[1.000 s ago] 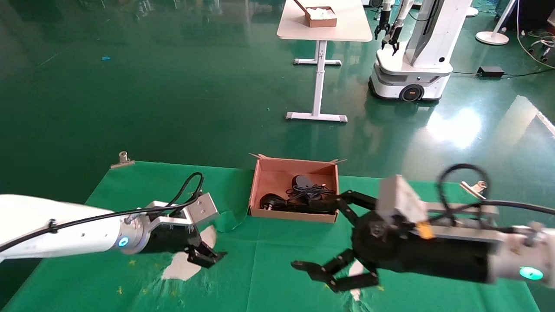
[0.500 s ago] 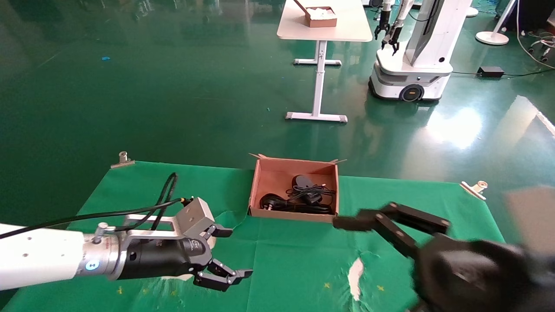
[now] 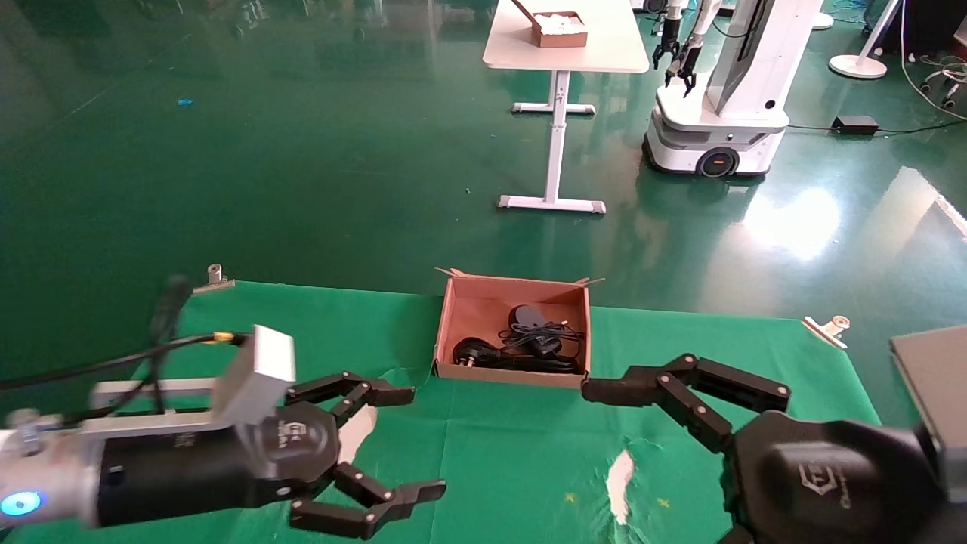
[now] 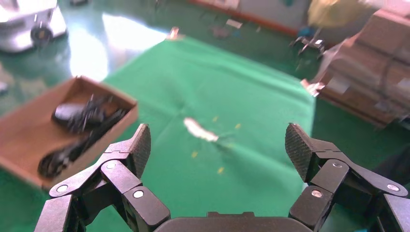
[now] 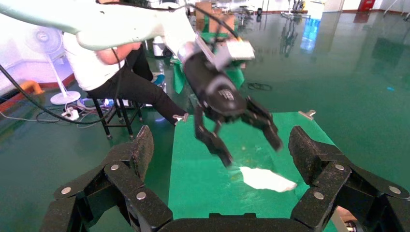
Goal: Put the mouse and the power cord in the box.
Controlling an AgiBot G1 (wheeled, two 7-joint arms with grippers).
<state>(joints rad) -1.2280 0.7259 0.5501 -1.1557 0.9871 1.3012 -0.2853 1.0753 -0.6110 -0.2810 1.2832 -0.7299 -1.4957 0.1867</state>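
The reddish-brown box sits at the far middle of the green cloth. Inside it lie the black mouse and the coiled power cord. My left gripper hovers open and empty over the cloth, near-left of the box. One of my right gripper's fingers reaches toward the box's front right corner, a little apart from it. In the right wrist view the right gripper is open and empty. The left wrist view shows the left gripper spread wide, with the box, mouse and cord off to one side.
White tears show in the cloth, with another under my left gripper. Metal clips hold the far corners. Beyond stand a white table, another robot, and a seated person.
My left gripper swung forward and rose, still wide open. My right gripper drew back from the box's front edge toward the near right, still open.
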